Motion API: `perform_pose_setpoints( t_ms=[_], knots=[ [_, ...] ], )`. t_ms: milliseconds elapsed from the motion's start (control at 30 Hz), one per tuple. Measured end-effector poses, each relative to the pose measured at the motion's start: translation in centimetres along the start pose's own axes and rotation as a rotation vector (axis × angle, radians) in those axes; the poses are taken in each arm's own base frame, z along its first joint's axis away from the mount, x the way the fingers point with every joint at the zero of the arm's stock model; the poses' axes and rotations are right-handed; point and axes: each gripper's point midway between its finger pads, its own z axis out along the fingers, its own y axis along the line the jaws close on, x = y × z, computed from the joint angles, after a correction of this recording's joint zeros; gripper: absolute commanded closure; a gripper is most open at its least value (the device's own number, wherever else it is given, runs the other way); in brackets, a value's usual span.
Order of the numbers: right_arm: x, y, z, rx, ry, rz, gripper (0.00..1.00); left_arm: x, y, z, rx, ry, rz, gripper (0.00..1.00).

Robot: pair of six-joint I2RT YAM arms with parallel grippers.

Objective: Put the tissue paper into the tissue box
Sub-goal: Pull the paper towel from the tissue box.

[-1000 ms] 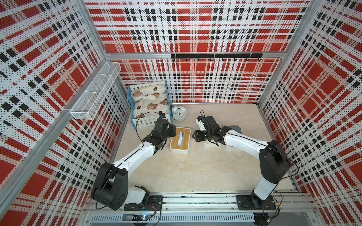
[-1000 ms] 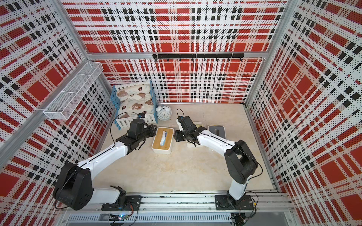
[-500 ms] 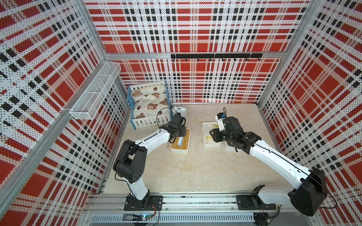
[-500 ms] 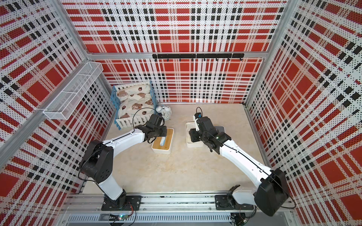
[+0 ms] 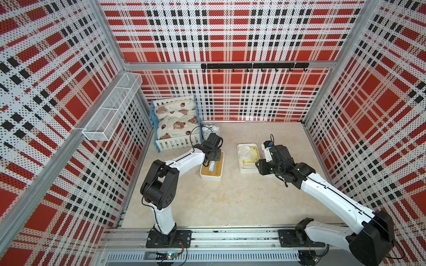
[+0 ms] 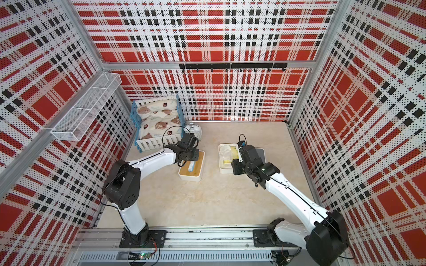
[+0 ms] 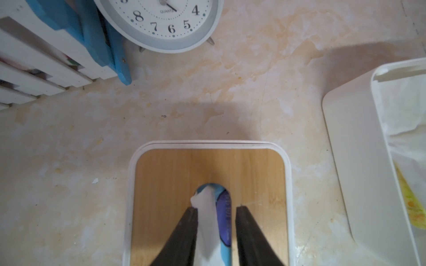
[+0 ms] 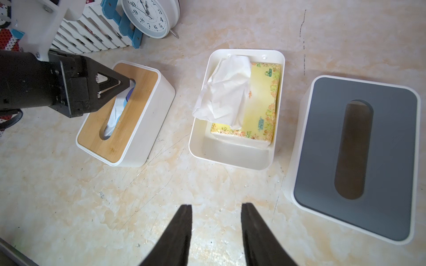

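**Two tissue boxes, one open with the yellow pack inside; both end effectors spread**

Nearest: 2 arms on the front rail. The right end effector [image 8: 216, 205] hangs over bare surface [image 8: 103, 207], fingers spread, nothing between them. In both top views its tips are hidden under the wrist.

Next come 3 white pieces in a row, none touching: gray-topped cover [image 8: 391, 138] with one long slot, open white box [image 8: 230, 152], bamboo-lidded box [image 8: 143, 92]. In a top view the cover [image 6: 261, 152] is mostly hidden behind the right arm.

There are 2 packs of tissue paper. The yellow floral pack [image 8: 262, 103] lies inside the open white box, toward the end farther from the arm bases. One crumpled white sheet [image 8: 226, 92] sticks out of it and droops over the box rim. Green labels on the pack are too small to read. The blue pack [image 7: 224, 218] sits inside the bamboo-lidded box, seen only through the lid slot. Its purple print is blurred and unreadable.

The left end effector [image 7: 216, 208] is at that slot, fingers parted. One white tissue tuft [image 7: 205, 207] stands between them, against one finger [image 7: 186, 230], with a gap to the other.

Farther: 1 white alarm clock [image 7: 161, 30]. Its dial reads "QUARTZ", with numerals 4 to 8 in the left wrist view and the rest cut off. Just beside it is 1 blue-and-white toy bed [image 5: 177, 144] with bear-print bedding. On the left wall is 1 wire basket [image 5: 110, 110] with 3 compartments. On the back wall is 1 black hook rail [image 5: 253, 66], hooks too small to count.
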Motion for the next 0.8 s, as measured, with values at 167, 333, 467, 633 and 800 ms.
perform_pose_setpoints(
  t_ms=[167,333,467,633,800],
  knots=[
    [0.0,0.0,-0.1,0.000,-0.001,-0.005,0.59,0.2,0.3,0.0,-0.018,0.006,0.004,0.65],
    [0.0,0.0,-0.1,-0.003,-0.002,-0.008,0.60,0.4,0.3,0.1,-0.026,0.010,0.007,0.65],
    [-0.3,0.1,-0.6,-0.008,-0.014,-0.009,0.60,0.9,0.3,0.8,-0.035,0.028,0.013,0.68],
    [-0.4,0.1,-1.0,-0.012,-0.023,-0.009,0.60,1.0,0.0,1.1,-0.036,0.030,0.020,0.86],
    [-0.2,0.1,-1.1,-0.010,-0.016,-0.010,0.60,1.4,-0.1,1.3,-0.041,0.041,0.025,1.00]
  ],
)
